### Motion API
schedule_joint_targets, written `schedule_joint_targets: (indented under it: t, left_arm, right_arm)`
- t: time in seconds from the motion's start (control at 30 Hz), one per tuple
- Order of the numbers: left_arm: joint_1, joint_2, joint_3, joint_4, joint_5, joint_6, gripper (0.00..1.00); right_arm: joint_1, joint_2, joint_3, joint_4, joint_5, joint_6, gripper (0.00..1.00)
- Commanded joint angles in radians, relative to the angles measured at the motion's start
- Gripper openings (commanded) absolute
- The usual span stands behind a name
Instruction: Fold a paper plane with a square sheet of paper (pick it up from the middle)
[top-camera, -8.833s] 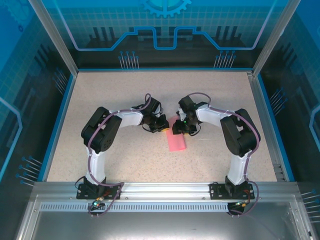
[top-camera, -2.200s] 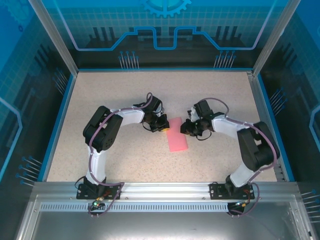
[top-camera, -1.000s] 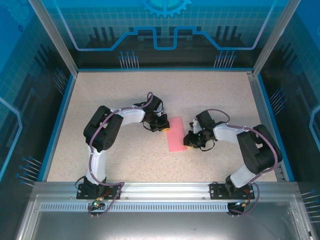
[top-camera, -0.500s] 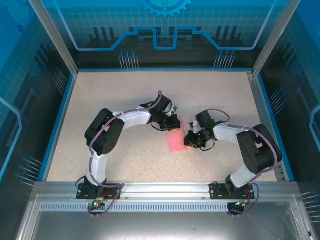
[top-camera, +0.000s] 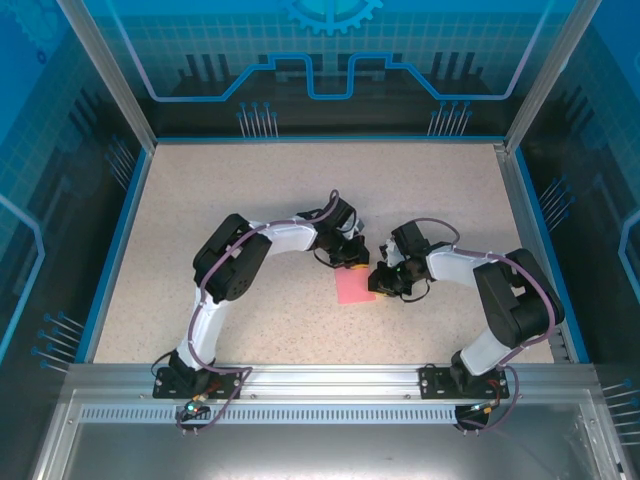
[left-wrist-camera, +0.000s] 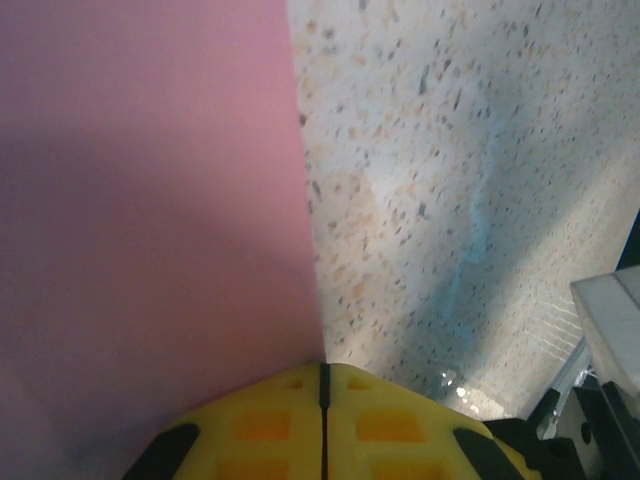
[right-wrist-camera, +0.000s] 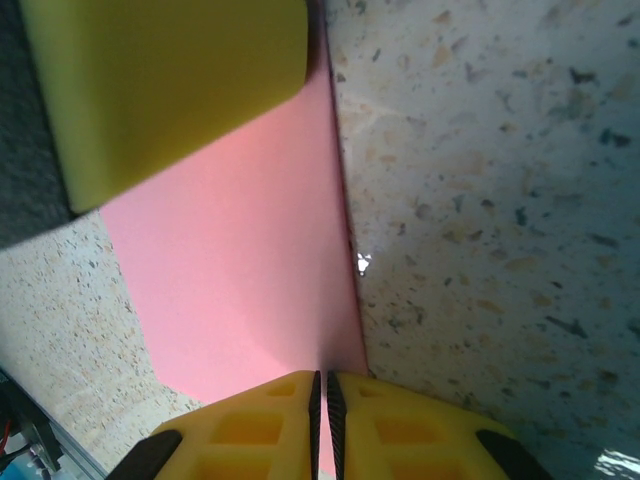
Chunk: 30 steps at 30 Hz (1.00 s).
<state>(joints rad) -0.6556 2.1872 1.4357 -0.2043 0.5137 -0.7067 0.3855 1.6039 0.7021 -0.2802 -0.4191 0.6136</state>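
one sheet (top-camera: 350, 289); left end effector (top-camera: 352, 263), right end effector (top-camera: 376, 283) closed.

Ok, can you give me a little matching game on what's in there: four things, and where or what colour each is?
1 sheet of paper
2 left gripper
3 right gripper
4 table

A speckled beige
B jaws shut, at the paper's right edge
C pink
D jaws shut, at the paper's far end

Pairs: 1-C, 2-D, 3-B, 4-A

The left arm (top-camera: 225, 270) and right arm (top-camera: 510, 290) were black with white link covers (top-camera: 285, 235), looping purple cables (top-camera: 432, 222) and yellow finger pads (right-wrist-camera: 250, 425).
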Motion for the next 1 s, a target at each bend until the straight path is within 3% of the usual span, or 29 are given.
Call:
schedule_joint_targets:
  t: [0.0,0.57,0.97]
  left_arm:
    - [-0.002,0.019,0.034,-0.01,-0.007,0.002,0.07]
    - [0.026,0.066,0.075,-0.046,-0.098,0.037,0.07]
    - [0.08,0.085,0.106,-0.028,-0.098,0.046,0.07]
  right_arm:
    - [-0.001,0.02,-0.013,-0.086,0.046,0.011,0.15]
    - [0.003,0.014,-0.03,-0.136,0.091,-0.004,0.15]
    - [0.003,0.011,-0.047,-0.165,0.11,-0.021,0.15]
